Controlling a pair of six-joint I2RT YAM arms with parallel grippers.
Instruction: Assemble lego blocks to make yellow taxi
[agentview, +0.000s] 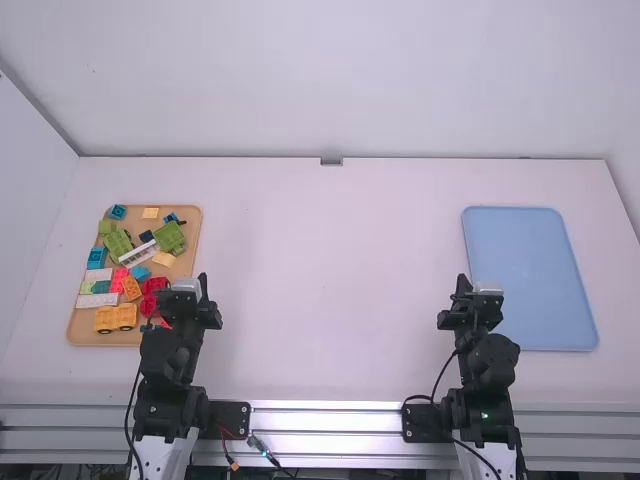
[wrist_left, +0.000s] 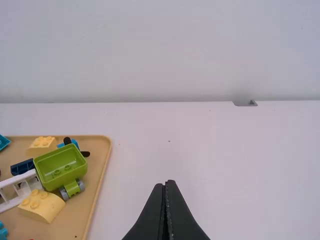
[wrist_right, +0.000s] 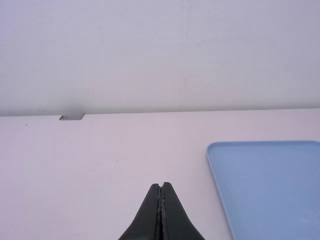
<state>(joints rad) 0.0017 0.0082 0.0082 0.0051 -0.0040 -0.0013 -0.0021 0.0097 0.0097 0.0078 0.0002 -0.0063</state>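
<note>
My left gripper (agentview: 203, 290) is by the near right edge of the tan tray, its arm hiding part of the blocks there. In the left wrist view the left gripper (wrist_left: 167, 184) is shut, right of the tray. My right gripper (agentview: 463, 287) is left of the blue tray; the right gripper (wrist_right: 160, 186) is shut with nothing held. On the tan tray lie an orange-yellow piece (agentview: 116, 318), an orange block (agentview: 131, 288), pale yellow blocks (wrist_left: 41, 205), green wagon-like pieces (wrist_left: 61, 167), a white ladder-like piece (agentview: 138, 254) and red blocks (agentview: 154, 286).
The tan tray (agentview: 190, 251) lies at the table's left and the blue tray (agentview: 530, 270), with nothing on it, at the right. A wide stretch of white table (agentview: 330, 290) separates them. A wall (agentview: 330, 80) rises behind the table's far edge.
</note>
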